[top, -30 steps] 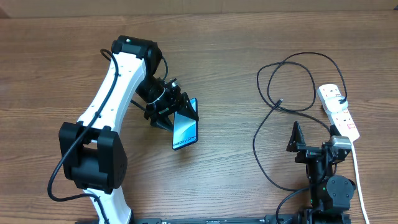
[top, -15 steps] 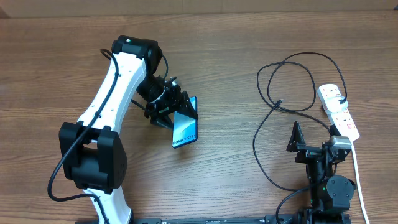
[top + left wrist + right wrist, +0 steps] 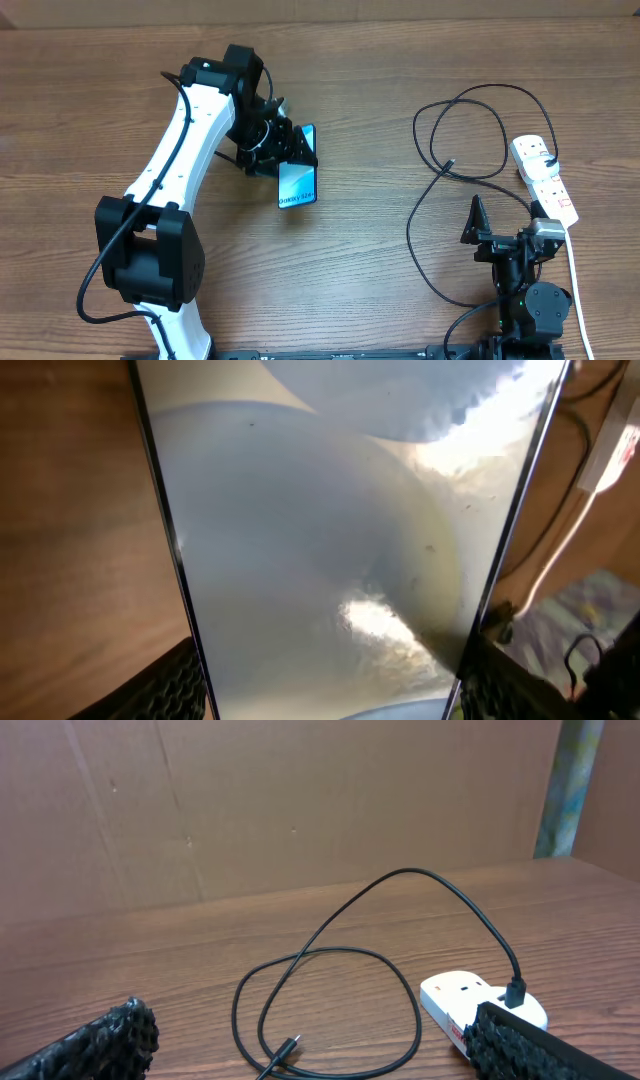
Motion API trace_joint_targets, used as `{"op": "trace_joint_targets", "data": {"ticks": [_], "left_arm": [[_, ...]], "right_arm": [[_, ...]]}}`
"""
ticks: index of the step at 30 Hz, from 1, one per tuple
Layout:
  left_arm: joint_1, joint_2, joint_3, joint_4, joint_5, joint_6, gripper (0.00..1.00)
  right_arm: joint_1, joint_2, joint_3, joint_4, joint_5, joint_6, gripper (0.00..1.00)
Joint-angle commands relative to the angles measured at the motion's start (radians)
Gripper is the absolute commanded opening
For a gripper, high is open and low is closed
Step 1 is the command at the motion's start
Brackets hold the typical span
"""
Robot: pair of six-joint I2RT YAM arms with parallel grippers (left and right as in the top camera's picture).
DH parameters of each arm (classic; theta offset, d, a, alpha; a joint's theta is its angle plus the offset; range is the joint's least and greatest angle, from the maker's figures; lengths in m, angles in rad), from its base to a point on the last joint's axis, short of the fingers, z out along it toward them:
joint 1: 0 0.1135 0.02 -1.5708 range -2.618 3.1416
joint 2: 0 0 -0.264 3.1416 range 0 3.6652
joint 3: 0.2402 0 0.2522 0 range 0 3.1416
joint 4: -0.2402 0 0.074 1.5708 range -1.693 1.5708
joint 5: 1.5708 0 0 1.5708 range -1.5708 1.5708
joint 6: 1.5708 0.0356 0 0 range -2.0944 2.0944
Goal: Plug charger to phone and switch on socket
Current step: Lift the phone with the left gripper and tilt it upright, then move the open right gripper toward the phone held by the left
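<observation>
My left gripper [image 3: 286, 158] is shut on the phone [image 3: 297, 184], a blue-teal slab with its text end toward the table's front. It is held left of the table's centre. In the left wrist view the phone [image 3: 330, 540] fills the frame between my fingers [image 3: 170, 685]. The charger [image 3: 470, 110] lies in black loops at the right, its plug tip [image 3: 450, 163] free on the wood. The socket [image 3: 545, 172] lies at the far right. My right gripper [image 3: 507, 225] is open and empty, in front of the loops. In the right wrist view the plug tip [image 3: 290, 1048] and the socket [image 3: 470, 1000] lie ahead.
The charger's other end [image 3: 515, 990] sits in the socket's far outlet. The socket's thick white cord [image 3: 575, 285] runs to the front edge beside my right arm. A brown cardboard wall [image 3: 300, 800] stands behind the table.
My left gripper has moved toward the back of the table with the phone, and the phone has turned a little straighter. The right arm and cable have not moved.
</observation>
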Motion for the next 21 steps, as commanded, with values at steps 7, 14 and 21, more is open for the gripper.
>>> {"op": "trace_joint_targets", "data": {"ticks": [7, 14, 21], "left_arm": [[0.005, 0.005, 0.029, 0.085, -0.153, -0.104, 0.38], [0.005, 0.005, 0.029, 0.108, -0.184, -0.127, 0.38], [0.005, 0.005, 0.029, 0.127, -0.195, -0.131, 0.38]], "right_arm": [[0.006, -0.006, -0.011, 0.006, 0.002, -0.002, 1.0], [0.006, -0.006, -0.011, 0.006, 0.002, -0.002, 1.0], [0.006, -0.006, -0.011, 0.022, -0.185, 0.218, 1.0]]}}
